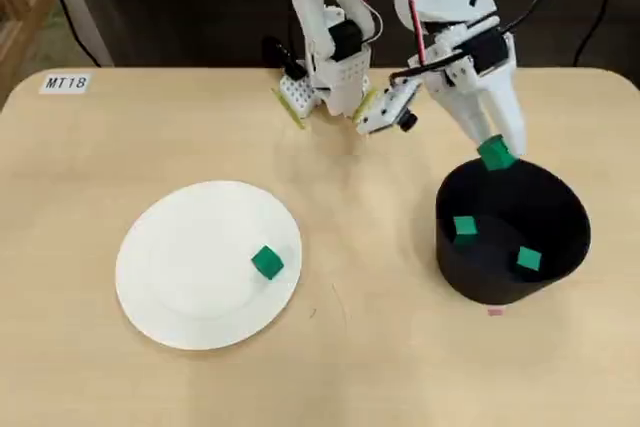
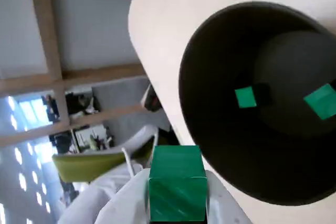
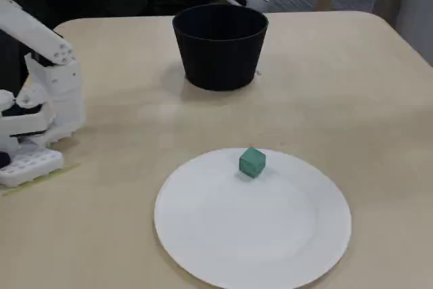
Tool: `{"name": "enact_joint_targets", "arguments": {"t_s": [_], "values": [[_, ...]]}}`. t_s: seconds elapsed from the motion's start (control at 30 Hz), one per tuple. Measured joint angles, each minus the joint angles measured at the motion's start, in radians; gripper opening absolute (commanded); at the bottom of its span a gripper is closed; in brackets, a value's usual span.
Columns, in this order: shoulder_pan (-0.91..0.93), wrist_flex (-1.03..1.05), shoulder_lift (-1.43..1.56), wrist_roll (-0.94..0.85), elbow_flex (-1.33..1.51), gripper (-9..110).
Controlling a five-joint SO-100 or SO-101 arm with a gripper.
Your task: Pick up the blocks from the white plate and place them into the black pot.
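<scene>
In the overhead view my gripper is shut on a green block, which hangs over the far rim of the black pot. Two more green blocks lie on the pot's floor. The wrist view has the held block between my white fingers, with the pot and its two blocks just beyond. One green block rests on the white plate, right of its centre in the overhead view. The fixed view shows the pot behind the plate.
The arm's base stands at the table's far edge in the overhead view and at the left in the fixed view. A label reading MT18 is stuck at the far left corner. A small pink mark lies by the pot.
</scene>
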Motion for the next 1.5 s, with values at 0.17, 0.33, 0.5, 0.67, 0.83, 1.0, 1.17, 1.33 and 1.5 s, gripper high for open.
{"name": "enact_joint_targets", "arguments": {"t_s": [0.17, 0.33, 0.5, 0.67, 0.83, 1.0, 1.17, 1.33, 1.5], "values": [[0.015, -0.069, -0.120, -0.026, 0.002, -2], [0.052, -0.064, -0.213, -0.057, -0.029, -2], [0.083, 0.032, -0.293, -0.101, -0.153, -2], [0.083, 0.150, -0.402, -0.137, -0.339, -2], [0.074, 0.307, -0.543, -0.172, -0.560, -2], [0.054, 0.410, -0.612, -0.184, -0.657, -2], [0.043, 0.492, -0.623, -0.175, -0.661, 8], [0.041, 0.523, -0.623, -0.192, -0.661, 24], [0.041, 0.528, -0.623, -0.192, -0.664, 11]]}}
